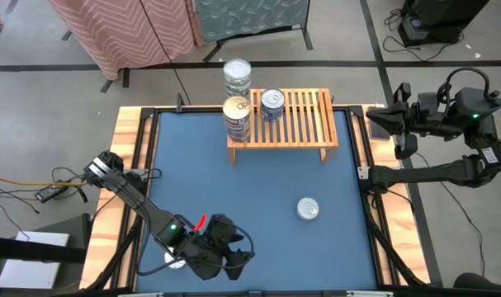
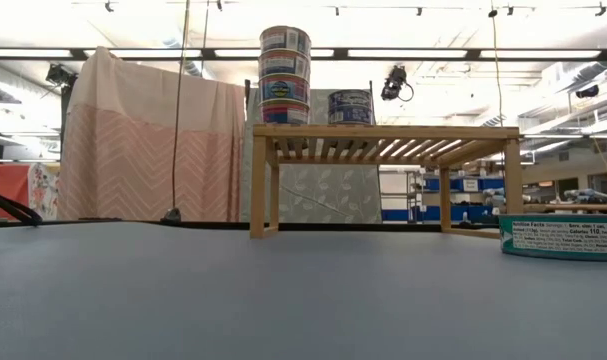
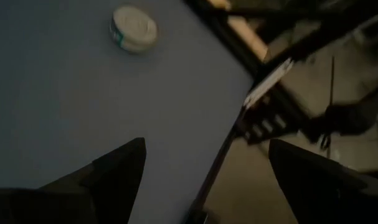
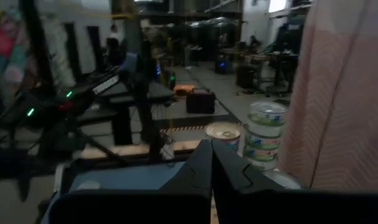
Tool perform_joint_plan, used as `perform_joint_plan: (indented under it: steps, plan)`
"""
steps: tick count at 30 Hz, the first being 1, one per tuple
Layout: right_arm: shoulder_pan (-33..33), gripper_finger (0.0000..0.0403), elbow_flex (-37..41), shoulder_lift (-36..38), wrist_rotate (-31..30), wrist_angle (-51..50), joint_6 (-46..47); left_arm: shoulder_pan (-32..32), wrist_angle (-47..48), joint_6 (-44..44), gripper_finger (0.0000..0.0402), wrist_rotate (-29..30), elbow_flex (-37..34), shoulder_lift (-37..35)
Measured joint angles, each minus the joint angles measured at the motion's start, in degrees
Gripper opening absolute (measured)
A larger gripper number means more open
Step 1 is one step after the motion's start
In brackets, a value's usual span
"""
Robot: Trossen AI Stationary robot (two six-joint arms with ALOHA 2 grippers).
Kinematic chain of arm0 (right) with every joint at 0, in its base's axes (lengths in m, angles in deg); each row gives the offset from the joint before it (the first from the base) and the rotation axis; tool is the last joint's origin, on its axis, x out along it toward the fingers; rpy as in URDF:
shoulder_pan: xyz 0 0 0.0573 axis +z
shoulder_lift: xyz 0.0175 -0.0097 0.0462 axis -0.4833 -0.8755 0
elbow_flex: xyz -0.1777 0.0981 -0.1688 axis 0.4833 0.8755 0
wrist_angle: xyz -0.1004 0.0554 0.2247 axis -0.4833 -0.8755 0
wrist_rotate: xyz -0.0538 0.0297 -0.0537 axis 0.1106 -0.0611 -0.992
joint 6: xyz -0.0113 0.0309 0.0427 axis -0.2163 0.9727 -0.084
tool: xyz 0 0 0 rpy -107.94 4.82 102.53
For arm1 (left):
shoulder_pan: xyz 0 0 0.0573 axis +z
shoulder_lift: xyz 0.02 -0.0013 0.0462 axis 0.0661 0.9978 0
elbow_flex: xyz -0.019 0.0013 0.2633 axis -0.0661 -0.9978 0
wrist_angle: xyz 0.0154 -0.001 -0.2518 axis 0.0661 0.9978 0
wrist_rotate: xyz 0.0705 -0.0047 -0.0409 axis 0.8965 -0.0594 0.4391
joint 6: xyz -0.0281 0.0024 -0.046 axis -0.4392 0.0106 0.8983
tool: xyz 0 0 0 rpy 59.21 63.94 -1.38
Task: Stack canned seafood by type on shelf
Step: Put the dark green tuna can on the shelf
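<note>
The lone can (image 1: 308, 209) lies flat on the tabletop (image 1: 250, 181), nearer the left pincer (image 1: 233, 257), fingers apart and empty.

1. The shelf (image 1: 295, 120) stands at the table's (image 1: 233, 181) far edge, near its middle.
2. A tall stack of cans (image 1: 237, 117) stands on the shelf's left end; a single can (image 1: 272, 105) sits just right of it.
3. Another stack (image 1: 237, 77) stands at the back of the shelf's left end.
4. A lone can (image 1: 308, 209) lies on the table before the shelf, towards the right.
</note>
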Motion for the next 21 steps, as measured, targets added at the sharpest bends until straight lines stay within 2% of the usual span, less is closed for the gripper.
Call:
perform_joint_plan:
  steps: [3, 6, 10, 13, 16, 19, 21]
  plan:
    - [0.0, 0.0003, 0.06, 0.83, 3.57, -2.4, -3.06, 0.0, -2.09, -2.29, 0.0344, 3.1, 0.0, -0.36]
    - [0.0, 0.0002, 0.07, 2.93, 6.76, -4.41, -3.47, 0.61, -2.04, -4.81, 0.0344, 3.67, -0.02, -2.88]
    - [0.0, 0.0005, 0.04, 7.02, 6.22, -6.14, -2.36, 1.39, -0.78, -10.13, 0.0344, 6.72, -0.01, -8.78]
    - [0.0, 0.0005, -0.05, 10.09, 3.85, -7.68, 0.9, 1.55, 0.29, -16.65, 0.0344, 9.42, 0.0, -12.99]
    - [-0.03, 0.0003, 1.19, 13.02, 2.11, -13.5, 5.29, 1.49, 0.3, -22.01, 0.0344, 12.96, -0.75, -16.18]
    - [-0.59, 0.0003, 6.37, 16.64, 1.07, -15.65, 14.61, 1.5, -1.99, -23.36, 0.0344, 13.54, -5.62, -19.73]
    - [-1.07, 0.0004, 11.21, 19.22, 2.77, -15.91, 19.66, 1.53, -5.32, -21.16, 0.0344, 13.69, -10.67, -21.39]
